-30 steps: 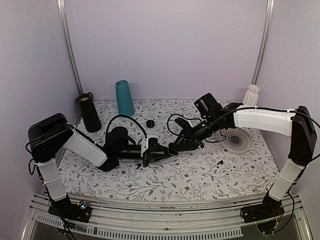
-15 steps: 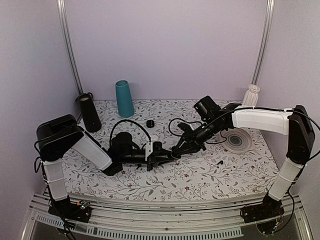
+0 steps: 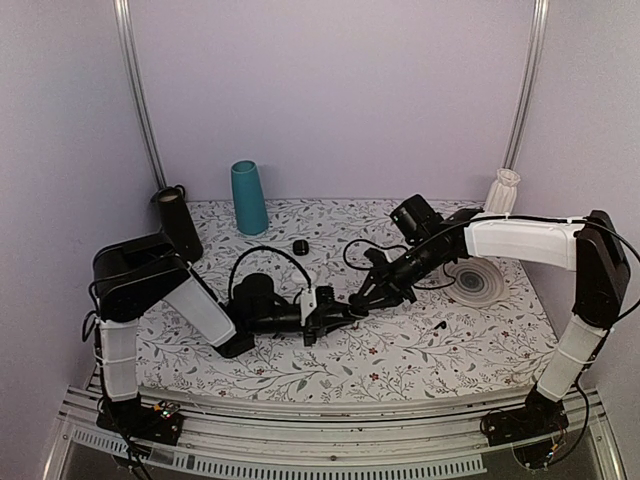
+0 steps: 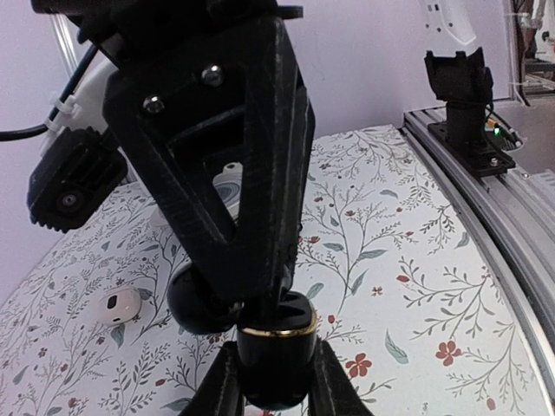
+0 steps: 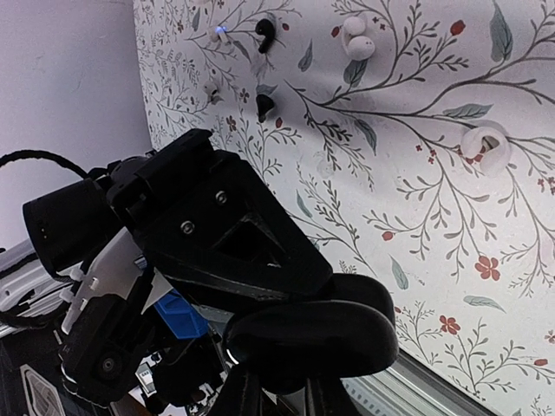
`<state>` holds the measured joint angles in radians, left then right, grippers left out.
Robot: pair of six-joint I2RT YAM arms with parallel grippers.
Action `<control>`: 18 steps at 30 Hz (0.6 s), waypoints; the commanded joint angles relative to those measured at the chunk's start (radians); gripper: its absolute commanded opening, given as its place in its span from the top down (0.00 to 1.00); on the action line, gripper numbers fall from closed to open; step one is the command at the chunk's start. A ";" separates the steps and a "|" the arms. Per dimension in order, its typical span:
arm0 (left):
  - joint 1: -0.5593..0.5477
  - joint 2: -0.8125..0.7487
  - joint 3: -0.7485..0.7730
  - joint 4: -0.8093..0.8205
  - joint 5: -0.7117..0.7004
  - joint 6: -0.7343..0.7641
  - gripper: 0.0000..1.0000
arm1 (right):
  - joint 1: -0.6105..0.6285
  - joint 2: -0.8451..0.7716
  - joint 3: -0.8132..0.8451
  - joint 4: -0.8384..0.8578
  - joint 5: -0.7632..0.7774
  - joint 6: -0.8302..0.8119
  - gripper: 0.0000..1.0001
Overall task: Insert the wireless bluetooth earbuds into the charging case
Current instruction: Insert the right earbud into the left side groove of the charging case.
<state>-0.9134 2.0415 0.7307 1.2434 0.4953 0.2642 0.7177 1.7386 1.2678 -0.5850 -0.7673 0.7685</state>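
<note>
Hands meet over the middle of the floral desk (image 3: 400, 350), tip to tip, and the charging case (image 4: 276, 351) is pinched between them, up off the surface. The left hand (image 3: 343, 313) reaches in from the left, low and level. Its fingers (image 4: 224, 386) are drawn in narrow on the case's rounded black body, with a thin gold band showing just above them. The right hand (image 3: 363, 298) comes down at a slant from the right. Its own camera shows its jaws clamped on a glossy black oval part of that same case, the left hand's dark frame right behind it. Lid up or lid down? Can't tell from here. One black earbud (image 3: 438, 325) lies on the desk to the right of the hands, well apart from them. The right wrist view picks up a white earbud (image 5: 357, 39) out on the print too. At the back, a teal cup (image 3: 248, 197) stands upright near a black cylinder (image 3: 178, 225), and a round ribbed disc (image 3: 472, 280) sits near the right arm.
</note>
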 commanded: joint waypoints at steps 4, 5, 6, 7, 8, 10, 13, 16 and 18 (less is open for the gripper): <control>-0.056 0.020 0.087 0.182 -0.127 -0.031 1.00 | 0.039 -0.002 -0.013 0.065 -0.040 0.025 0.83; -0.058 0.022 0.087 0.188 -0.135 -0.033 1.00 | 0.039 -0.004 -0.015 0.065 -0.039 0.025 0.82; -0.059 0.024 0.088 0.191 -0.141 -0.038 1.00 | 0.039 -0.008 -0.017 0.066 -0.037 0.026 0.80; -0.058 0.028 0.089 0.192 -0.147 -0.038 1.00 | 0.040 -0.011 -0.020 0.066 -0.035 0.027 0.77; -0.058 0.029 0.091 0.191 -0.153 -0.040 1.00 | 0.039 -0.014 -0.021 0.067 -0.031 0.027 0.75; -0.059 0.034 0.094 0.193 -0.168 -0.045 1.00 | 0.039 -0.018 -0.024 0.067 -0.031 0.028 0.74; -0.058 0.040 0.096 0.201 -0.172 -0.049 1.00 | 0.039 -0.027 -0.029 0.067 -0.025 0.029 0.73; -0.058 0.047 0.094 0.221 -0.164 -0.054 1.00 | 0.037 -0.032 -0.028 0.065 -0.018 0.031 0.72; -0.059 0.051 0.084 0.252 -0.149 -0.058 1.00 | 0.033 -0.036 -0.033 0.059 -0.013 0.029 0.72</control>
<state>-0.9428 2.0861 0.7959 1.3434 0.3271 0.2245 0.7399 1.7264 1.2530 -0.5522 -0.7731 0.7971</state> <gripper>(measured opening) 0.214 0.280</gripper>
